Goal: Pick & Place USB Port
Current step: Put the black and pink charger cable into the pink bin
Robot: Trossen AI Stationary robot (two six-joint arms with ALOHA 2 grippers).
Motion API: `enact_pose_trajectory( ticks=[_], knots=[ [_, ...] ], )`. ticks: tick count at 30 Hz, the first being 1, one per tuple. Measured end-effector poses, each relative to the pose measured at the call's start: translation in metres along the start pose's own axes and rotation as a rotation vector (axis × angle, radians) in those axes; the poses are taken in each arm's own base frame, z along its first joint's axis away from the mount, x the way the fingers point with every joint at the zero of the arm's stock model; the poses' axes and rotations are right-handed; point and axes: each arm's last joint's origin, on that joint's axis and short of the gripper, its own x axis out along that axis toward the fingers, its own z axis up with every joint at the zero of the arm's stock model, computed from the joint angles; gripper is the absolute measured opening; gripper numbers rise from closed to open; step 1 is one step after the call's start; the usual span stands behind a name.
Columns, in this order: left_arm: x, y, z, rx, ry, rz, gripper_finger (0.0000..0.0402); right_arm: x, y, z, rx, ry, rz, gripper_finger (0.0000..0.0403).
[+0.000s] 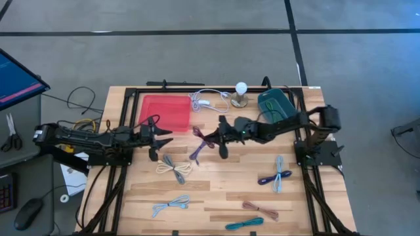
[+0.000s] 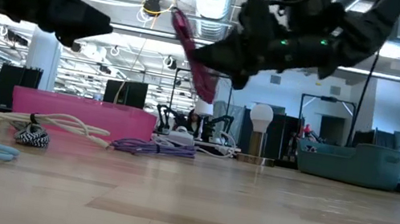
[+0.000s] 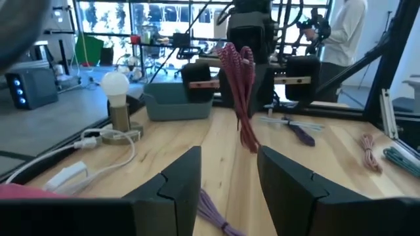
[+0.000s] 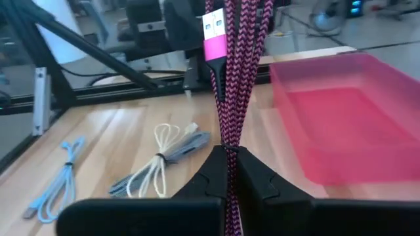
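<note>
A pink braided USB cable bundle is off the table, in my right gripper, which is shut on it just past the red tray's near right corner. In the right wrist view the bundle runs forward from the fingers, its plug at the far end. In the low view it hangs tilted above the table. My left gripper is open, touches nothing, sits in front of the tray and faces the bundle. My right gripper pinches the bundle between its two fingers at a tied spot along its length. The fingers come nearly level from the table's right side. The bundle is lifted clear and tilted, and its plug end points up and away from the fingers.
A purple cable lies on the table under the held bundle. A white-and-grey cable, light blue ones, a teal one and others lie on the near half. A bulb on its base, a teal bin and a white cord stand at the far edge.
</note>
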Motion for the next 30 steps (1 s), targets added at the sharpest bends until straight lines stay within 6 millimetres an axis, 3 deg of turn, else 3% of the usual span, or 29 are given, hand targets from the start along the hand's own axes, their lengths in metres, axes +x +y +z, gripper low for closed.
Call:
enact_pose_trajectory(
  ticks=[8, 16, 30],
  knots=[
    [0.005, -0.001, 0.001, -0.038, -0.02, -0.001, 0.0149, 0.03, -0.021, 0.006, 0.008, -0.006, 0.05, 0.0],
    [0.011, -0.002, 0.002, -0.046, -0.051, -0.002, 0.0149, 0.059, -0.022, 0.021, -0.003, -0.034, 0.118, 0.0],
    [0.016, -0.003, 0.005, -0.065, -0.108, -0.004, 0.0149, 0.069, -0.022, 0.041, -0.027, -0.024, 0.116, 0.0]
  ],
)
